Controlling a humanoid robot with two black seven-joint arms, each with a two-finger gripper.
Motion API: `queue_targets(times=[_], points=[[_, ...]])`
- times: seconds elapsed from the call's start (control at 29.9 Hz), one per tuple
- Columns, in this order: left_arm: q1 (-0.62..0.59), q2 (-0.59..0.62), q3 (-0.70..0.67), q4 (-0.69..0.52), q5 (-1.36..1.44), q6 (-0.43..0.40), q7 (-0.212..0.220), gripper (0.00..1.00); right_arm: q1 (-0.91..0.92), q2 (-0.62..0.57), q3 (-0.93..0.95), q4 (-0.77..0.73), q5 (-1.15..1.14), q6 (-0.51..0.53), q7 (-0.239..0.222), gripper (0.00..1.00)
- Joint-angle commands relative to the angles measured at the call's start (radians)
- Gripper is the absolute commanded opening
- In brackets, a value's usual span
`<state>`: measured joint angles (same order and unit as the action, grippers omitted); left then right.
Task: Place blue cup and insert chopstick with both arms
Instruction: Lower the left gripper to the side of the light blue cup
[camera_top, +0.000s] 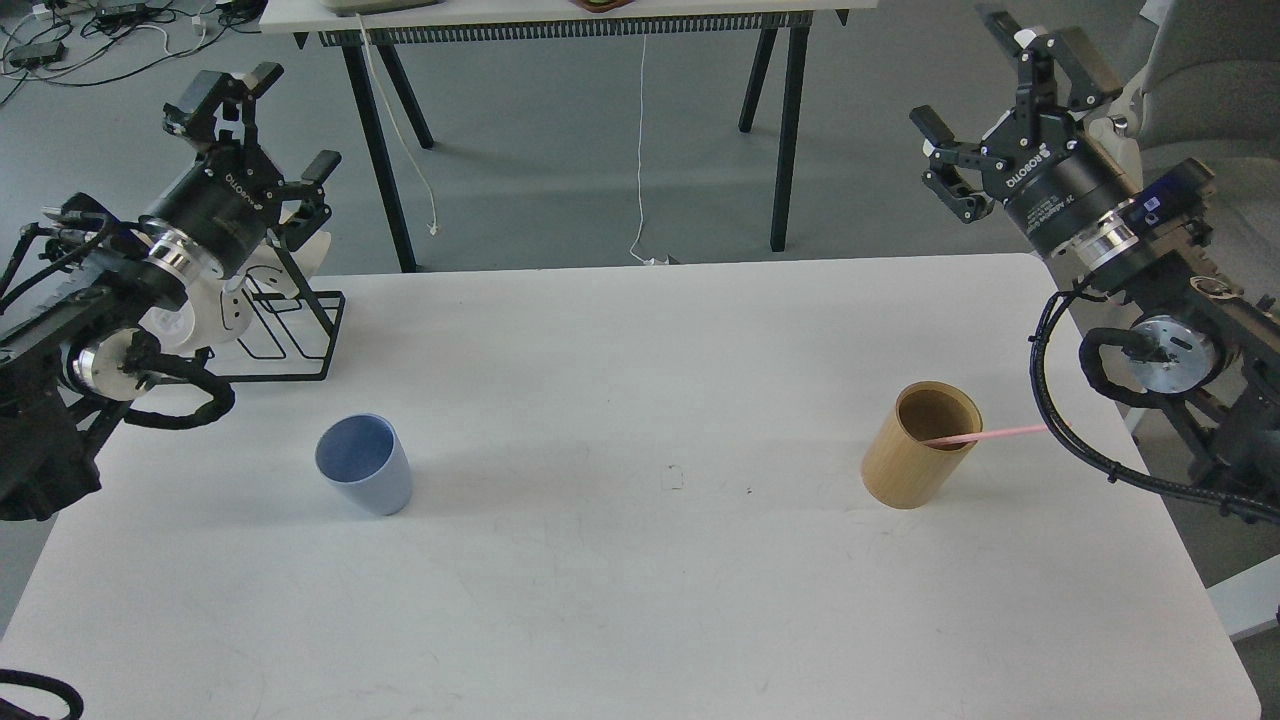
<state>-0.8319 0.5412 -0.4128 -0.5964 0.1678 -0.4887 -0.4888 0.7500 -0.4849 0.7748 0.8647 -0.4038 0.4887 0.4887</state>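
Note:
The blue cup (366, 464) stands upright on the left half of the white table (640, 600), its mouth open and nothing inside. The pink chopstick (990, 435) leans out of a tan wooden-looking cylinder (915, 448) on the right half, its free end pointing right behind a black cable. My left gripper (268, 125) hovers open above the table's far left corner, well behind the cup. My right gripper (985, 105) is raised open beyond the far right corner, far above the cylinder. Neither holds anything.
A black wire rack (290, 335) with white mugs stands at the far left corner, partly hidden by my left arm. Beyond the table stand a second table on black legs (785, 130) and dangling white cords. A grey chair (1210, 90) is at the far right.

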Motion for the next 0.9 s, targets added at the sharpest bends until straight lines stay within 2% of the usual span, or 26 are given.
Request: queue_targets(times=[0.0, 0.27, 0.47, 0.53, 0.63, 0.73, 0.8, 0.87], points=[[0.0, 0.005, 0.0, -0.006, -0.002, 0.0, 0.0, 1.0, -0.011, -0.001, 0.003, 0.002, 0.0, 0.0, 0.0, 0.99], [-0.012, 0.057, -0.003, -0.006, 0.007, 0.0, 0.0, 1.0, -0.014, -0.003, 0.004, -0.001, 0.0, 0.0, 0.0, 0.99], [-0.012, 0.132, -0.001, -0.109, 0.117, 0.0, 0.0, 1.0, -0.026, -0.014, 0.006, -0.001, 0.0, 0.0, 0.0, 0.99], [-0.018, 0.14, -0.001, -0.16, 0.194, 0.0, 0.0, 1.0, -0.031, -0.026, 0.009, 0.0, 0.0, 0.0, 0.0, 0.99], [-0.032, 0.199, 0.003, -0.328, 0.411, 0.0, 0.0, 1.0, -0.041, -0.046, 0.009, 0.005, 0.002, 0.0, 0.0, 0.99], [-0.035, 0.276, 0.005, -0.511, 0.759, 0.0, 0.0, 1.0, -0.052, -0.055, 0.021, 0.004, 0.002, 0.0, 0.0, 0.99], [-0.035, 0.299, 0.014, -0.569, 0.922, 0.0, 0.0, 1.0, -0.063, -0.057, 0.032, 0.004, 0.002, 0.0, 0.0, 0.99], [-0.033, 0.324, 0.029, -0.58, 0.963, 0.041, 0.0, 1.0, -0.075, -0.058, 0.041, 0.004, 0.002, 0.0, 0.0, 0.99]])
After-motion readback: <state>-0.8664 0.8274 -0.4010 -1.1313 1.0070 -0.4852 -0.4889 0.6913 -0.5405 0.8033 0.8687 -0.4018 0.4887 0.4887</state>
